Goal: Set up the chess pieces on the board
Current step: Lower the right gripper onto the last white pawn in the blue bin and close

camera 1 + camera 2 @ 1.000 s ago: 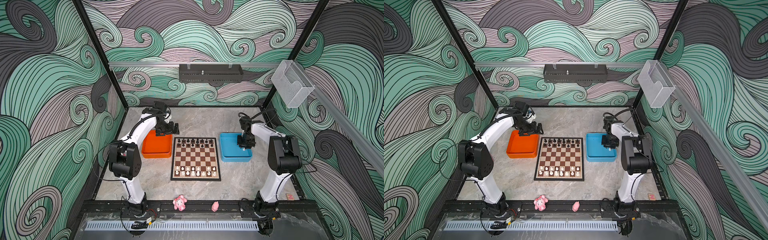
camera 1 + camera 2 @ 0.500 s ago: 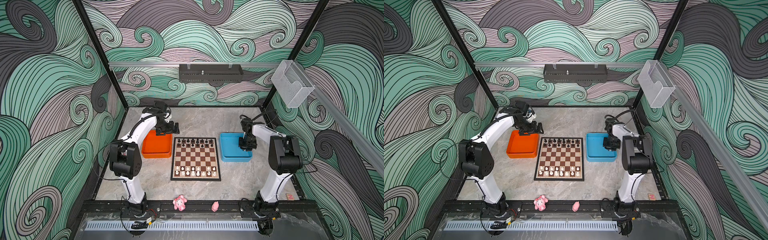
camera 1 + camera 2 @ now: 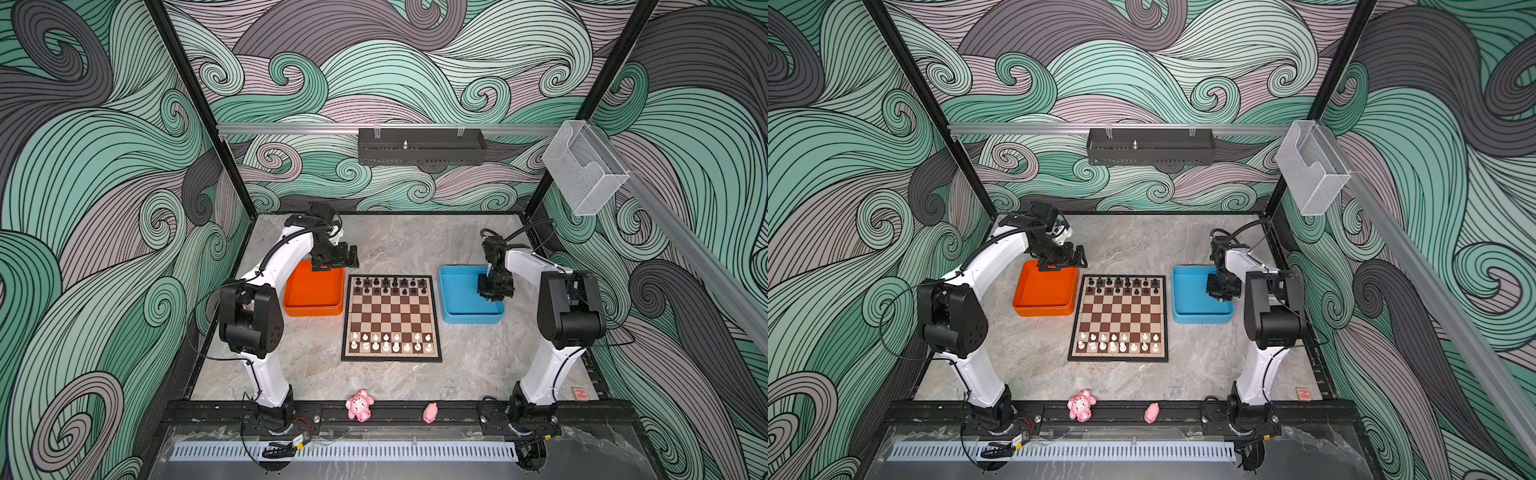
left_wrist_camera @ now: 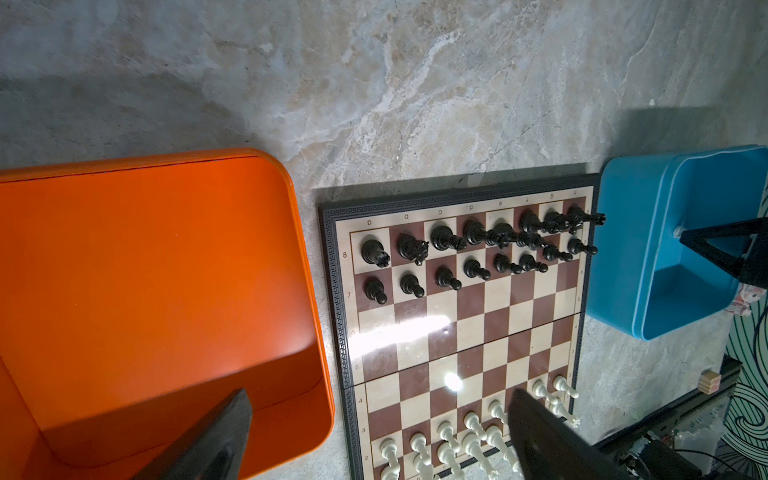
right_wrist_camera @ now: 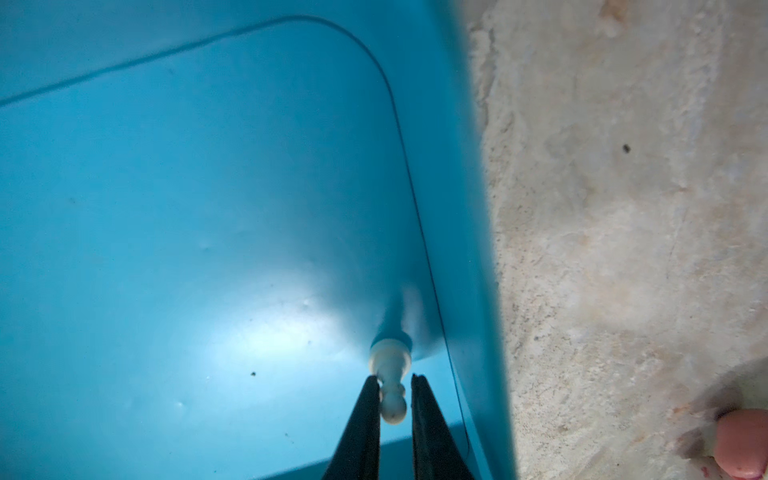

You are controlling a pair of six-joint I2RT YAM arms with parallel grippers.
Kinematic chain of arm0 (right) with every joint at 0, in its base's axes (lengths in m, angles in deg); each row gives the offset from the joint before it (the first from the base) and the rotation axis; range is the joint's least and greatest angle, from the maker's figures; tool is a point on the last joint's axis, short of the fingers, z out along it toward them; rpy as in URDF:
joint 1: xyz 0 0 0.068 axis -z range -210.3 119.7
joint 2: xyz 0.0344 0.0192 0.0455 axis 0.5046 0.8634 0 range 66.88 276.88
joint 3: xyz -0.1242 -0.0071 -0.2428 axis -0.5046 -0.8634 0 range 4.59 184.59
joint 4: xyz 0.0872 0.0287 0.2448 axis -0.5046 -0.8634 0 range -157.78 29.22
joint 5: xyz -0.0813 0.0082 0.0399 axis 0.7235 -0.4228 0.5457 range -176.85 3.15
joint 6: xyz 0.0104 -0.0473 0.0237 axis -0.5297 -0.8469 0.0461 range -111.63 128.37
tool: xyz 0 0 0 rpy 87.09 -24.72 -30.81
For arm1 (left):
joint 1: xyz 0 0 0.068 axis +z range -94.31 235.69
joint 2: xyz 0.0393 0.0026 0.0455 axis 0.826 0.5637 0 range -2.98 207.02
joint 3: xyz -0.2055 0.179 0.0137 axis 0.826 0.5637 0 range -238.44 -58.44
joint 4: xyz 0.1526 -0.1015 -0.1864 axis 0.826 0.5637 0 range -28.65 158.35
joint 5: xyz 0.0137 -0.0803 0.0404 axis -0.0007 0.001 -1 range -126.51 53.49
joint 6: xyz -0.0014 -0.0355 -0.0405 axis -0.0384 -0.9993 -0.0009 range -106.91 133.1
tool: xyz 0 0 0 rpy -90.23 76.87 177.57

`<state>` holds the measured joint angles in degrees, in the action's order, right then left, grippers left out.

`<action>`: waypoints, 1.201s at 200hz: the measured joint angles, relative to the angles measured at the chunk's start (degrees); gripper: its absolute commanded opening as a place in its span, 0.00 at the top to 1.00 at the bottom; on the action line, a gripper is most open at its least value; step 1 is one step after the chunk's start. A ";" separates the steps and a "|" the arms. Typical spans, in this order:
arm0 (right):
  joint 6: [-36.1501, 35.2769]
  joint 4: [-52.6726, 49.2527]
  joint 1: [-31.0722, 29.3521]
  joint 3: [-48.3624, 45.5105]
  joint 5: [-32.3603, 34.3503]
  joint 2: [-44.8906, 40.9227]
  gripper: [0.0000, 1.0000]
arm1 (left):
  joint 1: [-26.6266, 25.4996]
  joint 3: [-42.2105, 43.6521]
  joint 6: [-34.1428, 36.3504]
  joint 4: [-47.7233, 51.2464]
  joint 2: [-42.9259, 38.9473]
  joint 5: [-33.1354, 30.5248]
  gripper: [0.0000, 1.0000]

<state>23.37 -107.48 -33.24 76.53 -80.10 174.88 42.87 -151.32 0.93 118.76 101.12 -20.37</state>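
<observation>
The board (image 3: 390, 320) lies mid-table, with black chess pieces (image 3: 390, 284) on its two far rows and white chess pieces (image 3: 390, 341) on its two near rows. My right gripper (image 5: 395, 378) is down inside the blue tray (image 5: 166, 208), near its right wall. Its two fingers are slightly parted around the head of a white pawn (image 5: 390, 357) standing on the tray floor. In both top views that gripper (image 3: 492, 291) hides the pawn. My left gripper (image 4: 378, 395) hangs open and holds nothing, above the far end of the orange tray (image 4: 145, 270) beside the board's far left corner.
The orange tray (image 3: 311, 291) sits left of the board and the blue tray (image 3: 457, 291) right of it, each close to the board's frame. Two pink figurines (image 3: 359, 406) (image 3: 430, 412) lie at the front rail. A small block (image 3: 578, 392) rests at the front right.
My right gripper has shifted a little nearer and lower inside the blue tray, and its fingers have closed in on the white pawn. The left arm has not moved.
</observation>
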 measured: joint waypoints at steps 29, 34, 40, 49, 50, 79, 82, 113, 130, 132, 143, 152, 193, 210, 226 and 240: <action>-0.09 0.50 0.00 0.00 -0.15 -0.02 0.81 | 0.00 0.00 0.00 0.02 0.00 0.00 0.01; -0.15 0.61 0.00 0.02 -0.15 -0.04 0.81 | 0.00 0.00 0.00 0.02 0.00 -0.02 0.01; -0.22 0.70 0.00 0.00 -0.20 -0.07 0.80 | 0.00 0.00 0.00 0.02 0.00 -0.02 0.01; -0.24 0.79 0.00 0.00 -0.20 -0.11 0.80 | 0.00 0.00 0.00 0.02 0.00 0.00 0.01; -0.24 0.79 0.02 0.02 -0.22 -0.11 0.81 | 0.00 0.00 0.00 0.02 0.00 -0.02 0.01; -0.39 0.96 0.02 0.00 -0.26 -0.44 0.81 | 0.00 0.00 -0.02 0.04 0.00 0.00 0.01; -0.44 1.01 0.02 0.00 -0.26 -0.50 0.82 | 0.00 0.00 -0.02 0.04 0.00 0.00 0.02; -0.76 1.27 0.02 -0.11 -0.31 -0.85 0.85 | 0.00 0.00 -0.02 0.07 0.00 -0.02 0.01; -0.90 1.33 0.02 -0.20 -0.35 -0.98 0.86 | 0.00 0.00 -0.04 0.07 0.00 -0.02 0.01; -0.90 1.33 0.02 -0.20 -0.35 -0.98 0.85 | 0.00 0.00 -0.04 0.07 0.00 0.00 0.01; -0.90 1.40 0.02 -0.28 -0.39 -0.98 0.85 | 0.00 0.00 -0.04 0.09 0.00 -0.02 0.01; -0.90 1.42 0.02 -0.35 -0.42 -0.98 0.85 | 0.00 0.00 -0.07 0.09 0.00 -0.02 0.01; -0.90 1.49 0.02 -0.44 -0.57 -0.98 0.88 | 0.00 0.00 -0.07 0.46 0.00 -0.02 0.01; -0.92 1.49 0.02 -0.44 -0.72 -0.98 0.91 | 0.00 0.00 -0.07 0.50 0.00 -0.02 0.01; -0.96 1.49 0.02 -0.44 -0.74 -1.03 0.92 | 0.00 0.00 -0.09 0.57 0.02 0.00 0.01; -0.98 1.46 0.02 -0.44 -0.76 -1.18 0.93 | 0.00 0.00 -0.09 0.66 0.04 0.00 0.01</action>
<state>22.39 -106.02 -33.22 76.09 -80.87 173.70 42.87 -151.32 0.84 119.42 101.16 -20.37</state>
